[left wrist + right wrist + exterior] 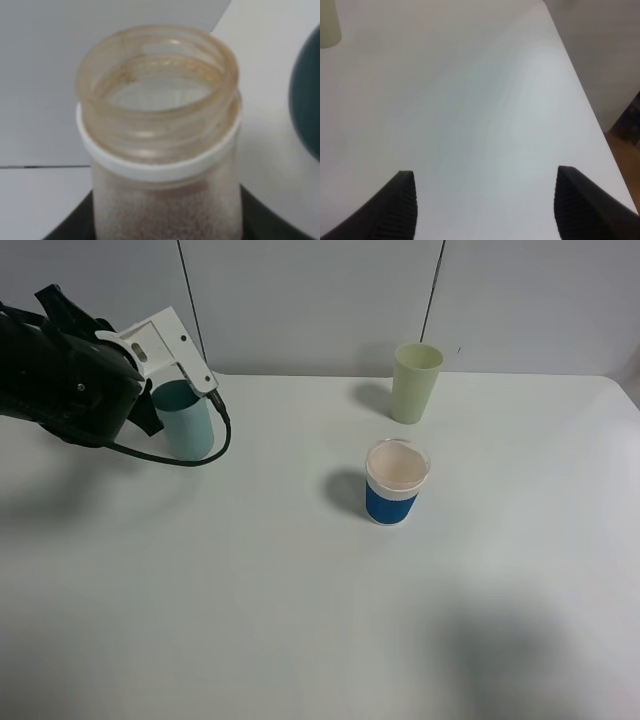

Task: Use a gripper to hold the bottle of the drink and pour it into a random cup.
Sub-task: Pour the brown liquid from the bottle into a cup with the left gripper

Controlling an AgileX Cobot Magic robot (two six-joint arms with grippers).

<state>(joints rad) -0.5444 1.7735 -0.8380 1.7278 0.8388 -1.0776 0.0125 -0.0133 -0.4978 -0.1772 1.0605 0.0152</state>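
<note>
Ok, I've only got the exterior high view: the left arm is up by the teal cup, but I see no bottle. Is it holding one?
Observer: Yes, the left wrist view shows a translucent bottle in the left claw, uncapped.
Operator: Is the mouth over the cup?
Observer: Not clearly; the teal cup shows only at that view's edge, beside the neck.
Operator: And the right arm?
Observer: The right claw is open above the white table, holding nothing.
</note>
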